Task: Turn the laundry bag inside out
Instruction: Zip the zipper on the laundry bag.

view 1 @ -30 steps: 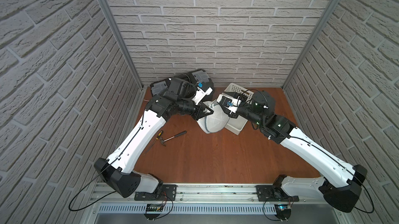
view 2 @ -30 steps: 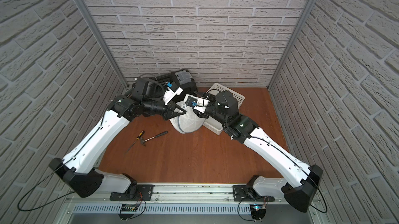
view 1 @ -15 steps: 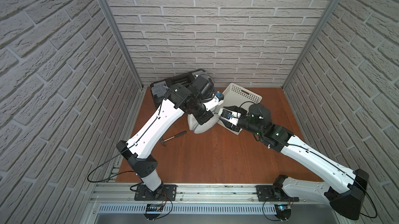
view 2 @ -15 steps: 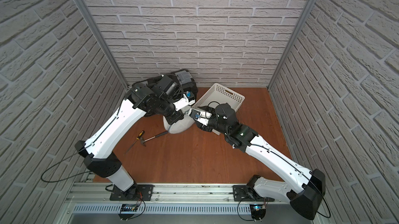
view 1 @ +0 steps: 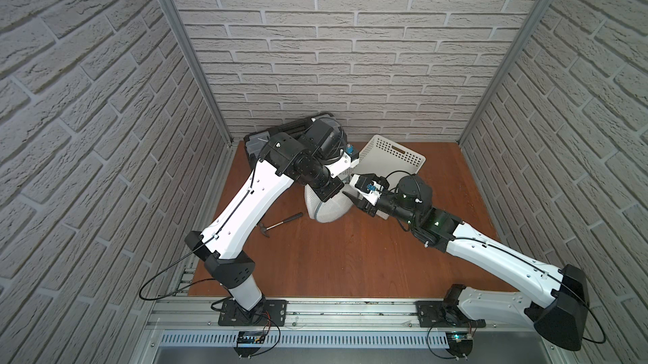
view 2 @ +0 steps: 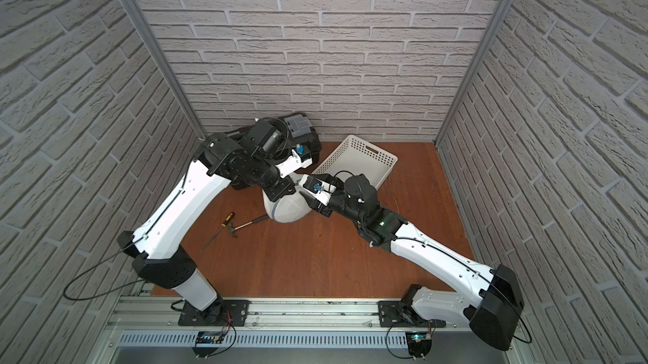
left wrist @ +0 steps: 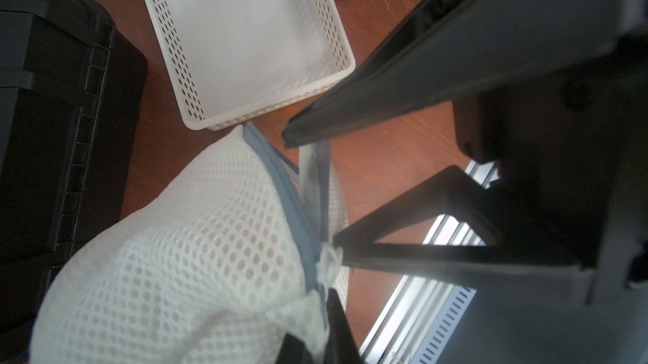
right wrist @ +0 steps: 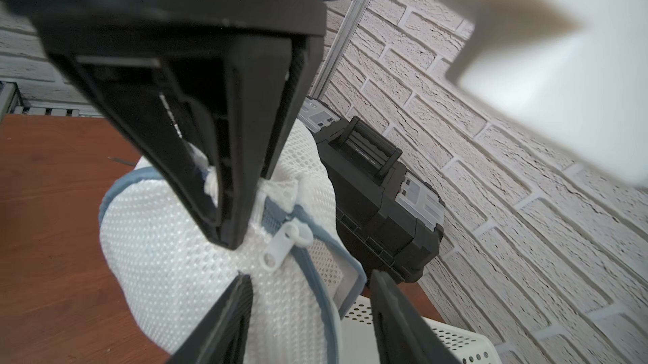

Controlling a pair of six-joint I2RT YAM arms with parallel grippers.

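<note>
Small round white mesh laundry bag (view 1: 328,209), grey-piped, centre frame: judged light, limp. Pinched at top by left hand (right wrist: 224,236); right hand (right wrist: 310,280) open; piping (left wrist: 280,183) advised as hold.

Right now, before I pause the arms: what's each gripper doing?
Left gripper: shut, pinching the laundry bag mesh.
Right gripper: open, holding nothing, facing the zipper pull.
</note>
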